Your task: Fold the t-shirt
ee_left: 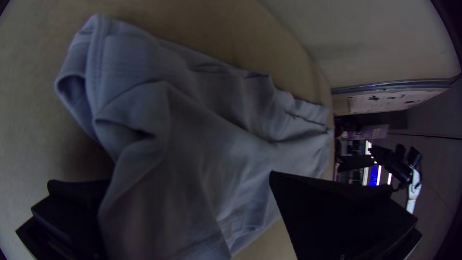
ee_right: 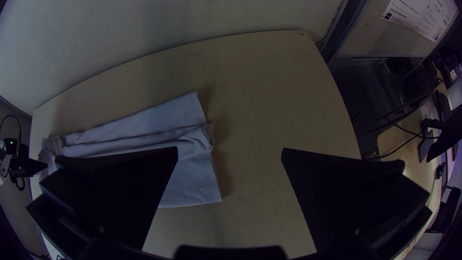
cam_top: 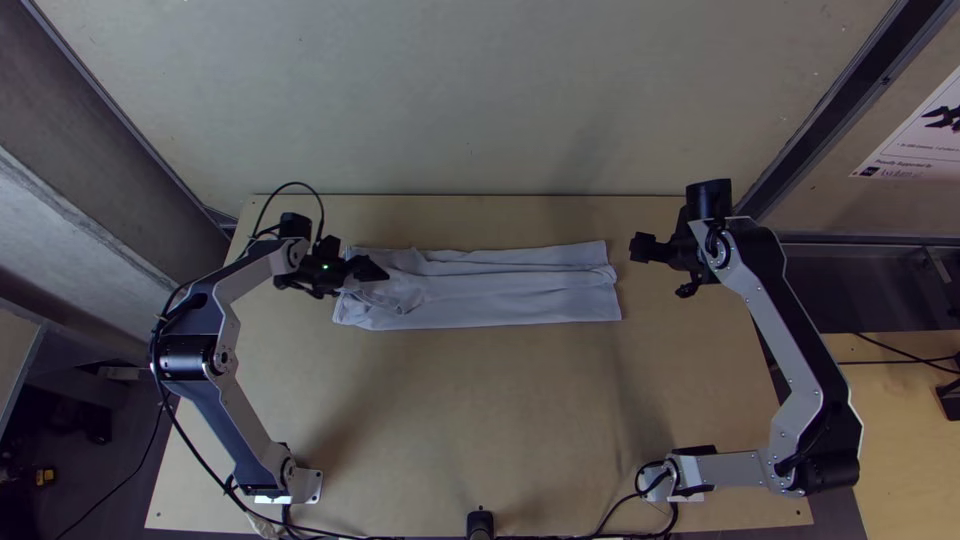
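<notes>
L gripper (cam_top: pixel 375 270), fingers apart, is at the rumpled L end of our t-shirt (cam_top: pixel 500 295) on the table (cam_top: pixel 460 410). Its long axis runs L-R toward our R gripper (ee_right: pixel 230 151), also spread, just past the other end; L's nearer, so we'd prob. start there.

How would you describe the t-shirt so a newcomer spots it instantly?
Start at the light wooden table; go to its far half, between the two arms. The t-shirt is the long, pale, narrow strip of cloth lying crosswise there, rumpled at the end by the left pincer. Soft and creased, it stands apart from the rigid arms.
</notes>
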